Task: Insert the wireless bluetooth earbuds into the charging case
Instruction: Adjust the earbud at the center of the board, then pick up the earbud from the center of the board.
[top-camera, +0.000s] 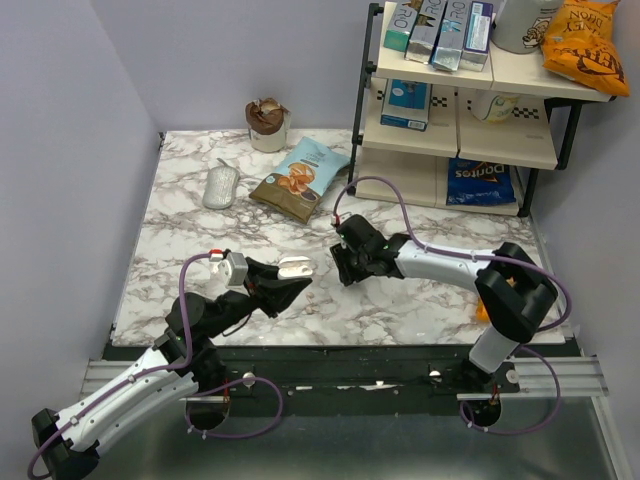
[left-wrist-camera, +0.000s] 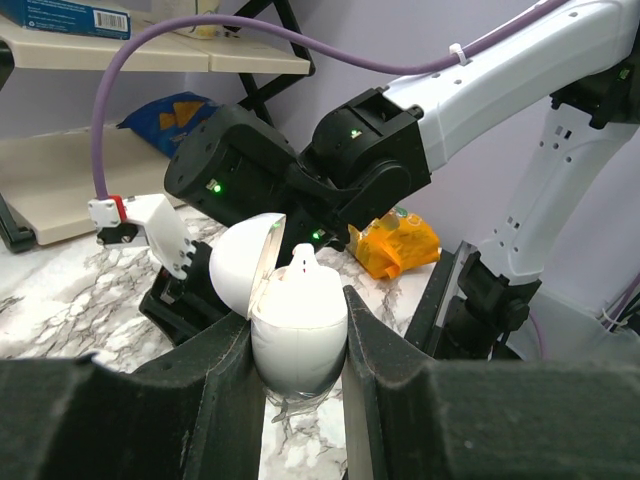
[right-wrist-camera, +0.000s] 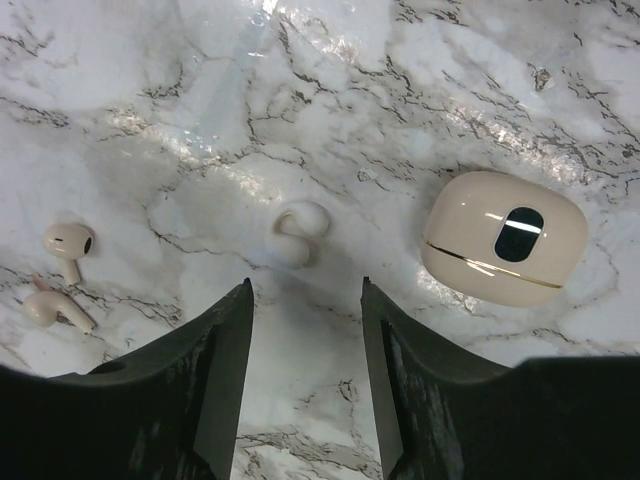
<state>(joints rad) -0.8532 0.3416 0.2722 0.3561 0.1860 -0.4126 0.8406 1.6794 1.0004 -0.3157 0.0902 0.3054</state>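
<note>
My left tool (left-wrist-camera: 297, 345), nearest me, clamps the open charging case (left-wrist-camera: 300, 300), so I'd drop the empty, half-spread right tool (right-wrist-camera: 305, 298) straight over the ring-shaped earbud (right-wrist-camera: 298, 232) just ahead, pinching gently.

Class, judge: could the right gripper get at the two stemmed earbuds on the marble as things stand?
Probably yes: the right gripper is open above the table, and the stemmed earbuds lie uncovered just beside it.

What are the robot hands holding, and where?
The left gripper pinches the open charging case by the sides of its lower half. The right gripper holds nothing.
</note>
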